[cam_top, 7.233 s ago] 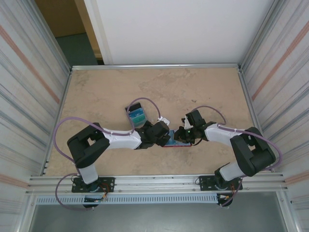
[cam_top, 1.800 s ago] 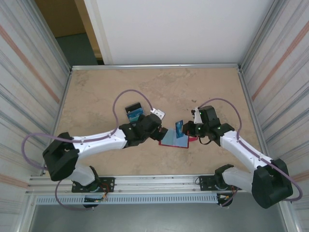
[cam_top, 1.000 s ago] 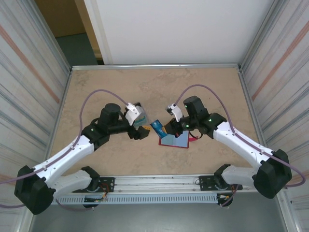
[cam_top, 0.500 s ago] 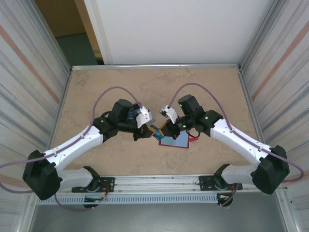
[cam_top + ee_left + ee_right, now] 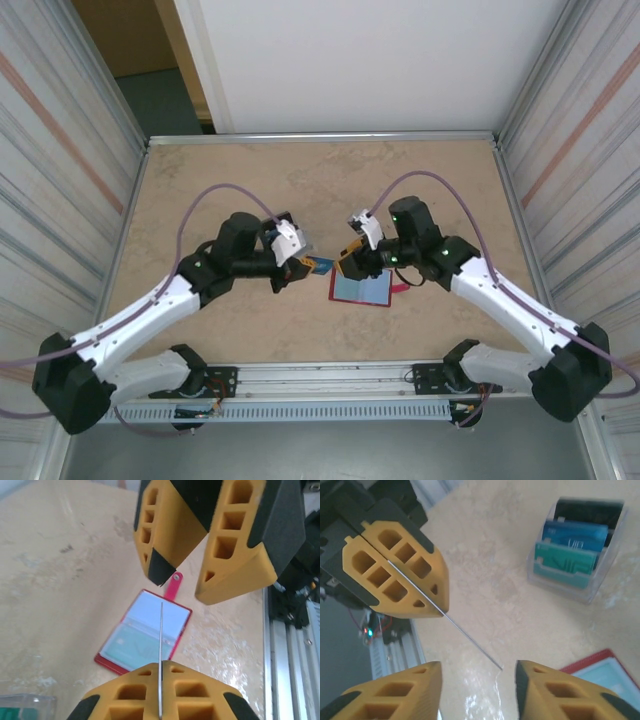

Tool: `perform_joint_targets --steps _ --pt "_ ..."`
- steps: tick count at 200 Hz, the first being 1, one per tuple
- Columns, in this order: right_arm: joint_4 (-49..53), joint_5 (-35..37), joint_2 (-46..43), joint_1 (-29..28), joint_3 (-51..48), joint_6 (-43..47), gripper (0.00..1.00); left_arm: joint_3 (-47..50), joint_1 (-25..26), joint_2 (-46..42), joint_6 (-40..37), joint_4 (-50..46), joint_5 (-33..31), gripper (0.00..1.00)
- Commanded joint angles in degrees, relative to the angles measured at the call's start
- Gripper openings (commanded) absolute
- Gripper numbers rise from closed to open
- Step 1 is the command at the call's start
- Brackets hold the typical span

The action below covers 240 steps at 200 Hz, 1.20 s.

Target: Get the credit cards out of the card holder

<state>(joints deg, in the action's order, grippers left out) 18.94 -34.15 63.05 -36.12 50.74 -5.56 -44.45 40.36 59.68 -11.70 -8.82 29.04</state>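
Note:
The card holder (image 5: 362, 289) lies open on the table, dark red with pale blue-grey panels, its red tab (image 5: 401, 290) to the right. It also shows in the left wrist view, card holder (image 5: 143, 639), a pale card still in its pocket. My left gripper (image 5: 299, 268) is shut on a blue credit card (image 5: 321, 266), held above the table just left of the holder. That card is edge-on between my fingers (image 5: 161, 630). My right gripper (image 5: 351, 262) stands open facing it, its fingers either side of the card's free edge (image 5: 470, 639) without touching.
A clear plastic stand (image 5: 577, 550) with several blue and teal cards upright in it sits behind the left gripper. Its corner appears in the left wrist view (image 5: 25, 707). Metal rails and corrugated walls border the table (image 5: 200, 180).
The right gripper lifted the blue card from the holder and carried it left. The left gripper closed on it, and the right gripper has just opened and let go.

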Motion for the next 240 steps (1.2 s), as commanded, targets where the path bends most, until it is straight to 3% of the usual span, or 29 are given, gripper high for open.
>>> perform_joint_targets --steps 1,27,52,76,108,131,177,203,240 --pt "-9.9 1.0 -3.4 0.3 -3.7 -7.7 0.50 4.2 -0.1 -5.5 9.9 10.8 -5.0 0.00" --pt "-25.1 3.1 -4.6 0.5 -10.0 -17.7 0.58 8.8 0.0 -9.5 19.5 20.3 -6.8 0.00" --pt "-40.3 0.1 -1.3 0.2 -14.1 -25.3 0.58 11.0 0.0 -10.2 28.1 27.7 -6.7 0.00" --pt "-47.2 -2.2 2.2 -0.7 -14.1 -27.5 0.58 12.9 0.0 -9.2 34.2 34.1 -6.5 0.00" --pt "-50.8 -5.3 4.9 -1.5 -12.5 -27.0 0.56 13.3 0.0 -7.9 36.8 36.1 -5.9 0.00" --pt "-51.1 -6.0 5.9 -1.3 -11.7 -26.8 0.45 13.4 0.0 -7.7 37.3 36.7 -5.5 0.00" --pt "-51.9 -7.4 4.8 -1.4 -11.8 -26.2 0.09 13.5 0.0 -7.6 37.3 36.3 -5.8 0.00" --pt "-49.5 -6.8 2.3 -1.4 -12.4 -24.5 0.00 13.3 0.0 -7.7 36.7 34.6 -6.4 0.00" --pt "-40.2 -4.7 -1.7 -1.8 -11.6 -19.8 0.00 10.7 -0.1 -9.5 31.6 27.5 -7.3 0.31"
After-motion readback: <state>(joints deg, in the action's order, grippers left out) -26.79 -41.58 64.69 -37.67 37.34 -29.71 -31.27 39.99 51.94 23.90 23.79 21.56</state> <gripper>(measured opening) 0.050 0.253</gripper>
